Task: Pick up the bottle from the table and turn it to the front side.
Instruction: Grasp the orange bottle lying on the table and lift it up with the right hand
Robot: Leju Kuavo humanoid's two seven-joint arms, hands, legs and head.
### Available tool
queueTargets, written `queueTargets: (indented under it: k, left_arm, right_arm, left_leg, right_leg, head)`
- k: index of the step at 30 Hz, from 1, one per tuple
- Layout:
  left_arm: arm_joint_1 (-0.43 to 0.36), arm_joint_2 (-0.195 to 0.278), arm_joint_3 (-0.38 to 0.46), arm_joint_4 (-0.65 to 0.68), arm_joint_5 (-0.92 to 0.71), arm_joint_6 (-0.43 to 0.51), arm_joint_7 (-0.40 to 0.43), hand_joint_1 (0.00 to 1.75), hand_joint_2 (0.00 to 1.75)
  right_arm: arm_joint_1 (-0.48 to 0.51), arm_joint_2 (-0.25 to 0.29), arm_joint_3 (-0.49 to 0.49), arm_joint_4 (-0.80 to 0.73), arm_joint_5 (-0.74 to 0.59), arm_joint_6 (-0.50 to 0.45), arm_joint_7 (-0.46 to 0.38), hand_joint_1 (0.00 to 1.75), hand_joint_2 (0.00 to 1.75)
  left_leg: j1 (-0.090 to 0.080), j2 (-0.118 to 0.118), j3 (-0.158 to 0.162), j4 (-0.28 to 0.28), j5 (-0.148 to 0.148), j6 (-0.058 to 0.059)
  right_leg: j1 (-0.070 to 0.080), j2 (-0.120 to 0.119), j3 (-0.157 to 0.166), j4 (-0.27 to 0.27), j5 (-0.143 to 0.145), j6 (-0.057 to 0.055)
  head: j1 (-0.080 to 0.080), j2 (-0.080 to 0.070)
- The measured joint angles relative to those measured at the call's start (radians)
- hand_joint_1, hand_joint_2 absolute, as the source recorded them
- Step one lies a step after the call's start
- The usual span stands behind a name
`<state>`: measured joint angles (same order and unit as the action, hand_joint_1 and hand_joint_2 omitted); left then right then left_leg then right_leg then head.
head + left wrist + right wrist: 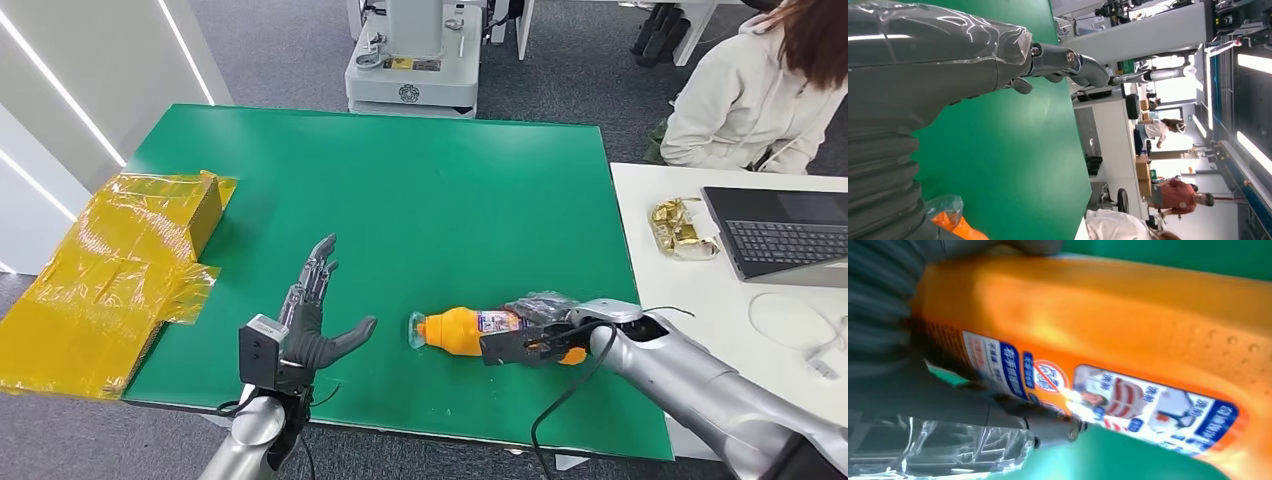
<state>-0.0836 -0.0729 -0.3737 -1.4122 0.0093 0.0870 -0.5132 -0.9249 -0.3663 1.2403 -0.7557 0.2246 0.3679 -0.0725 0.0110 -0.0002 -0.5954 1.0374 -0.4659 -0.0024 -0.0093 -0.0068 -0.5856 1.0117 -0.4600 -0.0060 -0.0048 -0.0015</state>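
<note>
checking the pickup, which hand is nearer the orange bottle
Right. The right hand is around the lying bottle at its base end; the left hand is open, apart from it, off its cap end.

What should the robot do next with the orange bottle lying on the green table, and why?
Probably lift it a little. The orange bottle lies on its side on the green table, and the right hand seems wrapped around its far end already. The left hand waits open beside it, holding nothing. Raising the bottle would give it room to turn.
</note>
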Motion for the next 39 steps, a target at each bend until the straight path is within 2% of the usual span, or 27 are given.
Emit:
queueTargets:
  k: [3, 8, 13, 18, 24, 29, 32, 34, 39]
  left_arm:
    - [0.012, 0.000, 0.008, 0.000, -0.007, 0.001, -0.008, 0.00, 1.75]
    - [0.028, 0.001, 0.027, 0.000, -0.020, 0.012, -0.027, 0.00, 1.75]
    - [0.036, 0.001, 0.029, -0.001, -0.045, 0.044, -0.043, 0.00, 1.75]
    - [0.052, 0.004, 0.029, -0.006, -0.044, 0.061, -0.045, 0.00, 1.75]
    - [0.042, 0.007, 0.029, -0.006, -0.021, 0.025, -0.044, 0.00, 1.75]
    - [0.034, 0.007, 0.029, -0.005, -0.010, 0.002, -0.039, 0.00, 1.75]
    - [-0.019, 0.010, 0.021, 0.009, 0.015, -0.076, -0.011, 0.00, 1.75]
    - [-0.078, 0.011, 0.008, 0.029, 0.047, -0.150, 0.021, 0.00, 1.75]
    - [-0.186, 0.010, -0.021, 0.095, 0.176, -0.283, 0.098, 0.00, 1.75]
  right_arm:
    - [0.052, -0.033, -0.059, -0.025, -0.094, -0.045, -0.069, 1.75, 1.75]
    - [0.196, -0.082, -0.220, -0.102, -0.223, -0.120, -0.191, 1.75, 1.75]
    - [0.403, -0.095, -0.394, -0.217, -0.286, -0.229, -0.286, 1.75, 1.75]
    - [0.677, -0.081, -0.612, -0.385, -0.318, -0.295, -0.335, 1.75, 1.75]
    - [0.853, -0.013, -0.791, -0.492, -0.289, -0.392, -0.340, 1.75, 1.75]
    - [0.876, 0.009, -0.824, -0.510, -0.284, -0.403, -0.342, 1.75, 1.75]
    - [0.861, 0.067, -0.879, -0.517, -0.271, -0.411, -0.363, 1.75, 1.75]
    - [0.809, 0.104, -0.903, -0.491, -0.265, -0.410, -0.391, 1.75, 1.75]
    - [0.657, 0.131, -0.886, -0.373, -0.276, -0.395, -0.437, 1.75, 1.75]
  left_leg:
    - [0.000, 0.000, 0.000, 0.000, 0.000, 0.000]
    - [0.000, 0.000, 0.000, 0.000, -0.001, 0.001]
    - [0.001, -0.002, 0.001, -0.001, -0.001, 0.001]
    - [0.001, -0.006, -0.001, -0.001, -0.002, 0.000]
    - [0.001, -0.006, -0.002, -0.001, -0.002, 0.000]
    - [0.001, -0.005, -0.001, -0.001, -0.002, 0.000]
    - [0.001, -0.003, -0.001, -0.001, -0.001, 0.000]
    - [0.001, -0.002, -0.001, -0.001, 0.000, 0.000]
    - [0.000, -0.002, -0.001, -0.001, 0.002, 0.000]
  right_leg:
    - [0.000, 0.000, 0.000, -0.001, 0.000, 0.000]
    - [0.000, 0.000, 0.001, -0.001, -0.001, 0.001]
    - [0.001, -0.001, 0.002, -0.001, -0.001, 0.001]
    - [0.001, -0.006, 0.002, -0.001, -0.003, 0.001]
    - [0.001, -0.006, 0.001, -0.001, -0.003, 0.000]
    - [0.001, -0.005, 0.001, -0.001, -0.003, 0.000]
    - [0.001, -0.003, 0.001, -0.001, -0.002, 0.000]
    - [0.001, -0.002, 0.000, -0.001, 0.000, 0.000]
    - [0.000, -0.002, 0.000, 0.000, 0.001, 0.001]
  head:
    - [0.000, 0.000]
    - [0.000, 0.000]
    - [0.000, 0.000]
    - [0.000, 0.000]
    - [0.000, 0.000]
    - [0.000, 0.000]
    - [0.000, 0.000]
    - [0.000, 0.000]
    - [0.000, 0.000]
